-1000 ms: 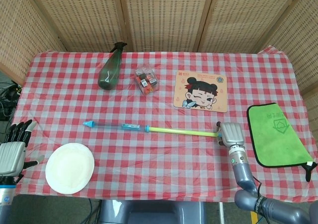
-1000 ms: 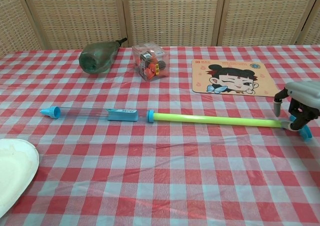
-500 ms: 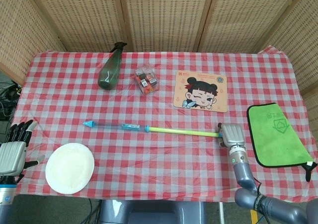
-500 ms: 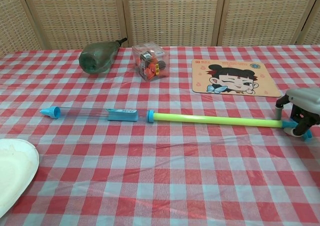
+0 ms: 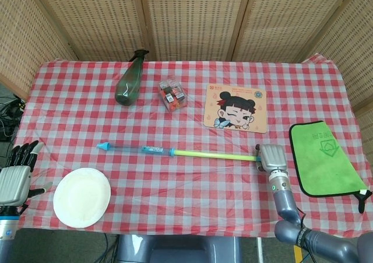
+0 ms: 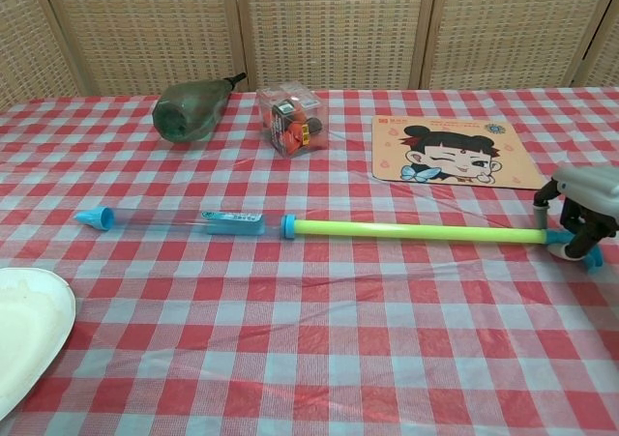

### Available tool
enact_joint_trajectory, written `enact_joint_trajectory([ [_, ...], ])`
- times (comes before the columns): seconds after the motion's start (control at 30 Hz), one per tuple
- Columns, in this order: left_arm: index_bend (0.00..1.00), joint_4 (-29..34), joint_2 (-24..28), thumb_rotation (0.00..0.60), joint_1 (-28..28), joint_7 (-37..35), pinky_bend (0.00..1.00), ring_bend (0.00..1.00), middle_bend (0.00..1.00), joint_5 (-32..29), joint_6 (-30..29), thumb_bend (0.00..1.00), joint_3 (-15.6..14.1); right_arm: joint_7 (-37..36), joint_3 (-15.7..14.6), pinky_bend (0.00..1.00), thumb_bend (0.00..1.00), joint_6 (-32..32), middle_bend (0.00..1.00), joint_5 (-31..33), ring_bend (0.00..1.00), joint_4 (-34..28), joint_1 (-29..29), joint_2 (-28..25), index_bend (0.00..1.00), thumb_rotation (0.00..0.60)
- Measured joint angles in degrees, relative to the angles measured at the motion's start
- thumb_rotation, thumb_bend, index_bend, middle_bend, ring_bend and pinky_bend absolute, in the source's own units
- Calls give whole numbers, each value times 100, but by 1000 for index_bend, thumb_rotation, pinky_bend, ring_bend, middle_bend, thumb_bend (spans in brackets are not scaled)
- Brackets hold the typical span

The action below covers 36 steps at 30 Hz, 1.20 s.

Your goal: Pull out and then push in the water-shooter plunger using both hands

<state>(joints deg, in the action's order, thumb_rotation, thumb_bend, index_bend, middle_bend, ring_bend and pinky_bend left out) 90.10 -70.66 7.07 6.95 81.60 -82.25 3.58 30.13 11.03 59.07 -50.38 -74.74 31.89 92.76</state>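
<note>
Right hand (image 6: 580,218) gripping plunger (image 6: 416,231) handle (partly hidden), left hand (image 5: 16,175) open, idle

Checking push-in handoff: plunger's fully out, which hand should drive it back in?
Right. The right hand already grips the plunger handle at the end of the yellow rod. The left hand sits open off the table edge, far from the clear barrel.

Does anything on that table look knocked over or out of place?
The green bottle lies on its side near the back of the table. The water shooter lies flat with its yellow plunger drawn far out, its end at the right hand.
</note>
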Motion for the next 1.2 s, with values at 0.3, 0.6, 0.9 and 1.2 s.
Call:
enact_joint_trajectory([
  [0.3,0,16,23,600,4,-38,0,0,0,-104,59,145,26,-61,124,701,536,64,1000,3,987,-301,27,-207,776,600],
  [0.6,0,395,250,600,128,104,0,0,0,-214,164,150,168,-117,522,701,537,-41,1000,441,988,-884,176,-627,799,600],
  [0.9,0,955,549,600,345,461,0,0,0,-449,391,152,334,-192,735,701,545,-104,1000,872,992,-1233,342,-1018,837,600],
  [1.2,0,1351,774,600,685,813,0,0,0,-846,715,158,590,-490,990,701,550,-218,1000,1103,994,-1523,488,-1379,856,600],
])
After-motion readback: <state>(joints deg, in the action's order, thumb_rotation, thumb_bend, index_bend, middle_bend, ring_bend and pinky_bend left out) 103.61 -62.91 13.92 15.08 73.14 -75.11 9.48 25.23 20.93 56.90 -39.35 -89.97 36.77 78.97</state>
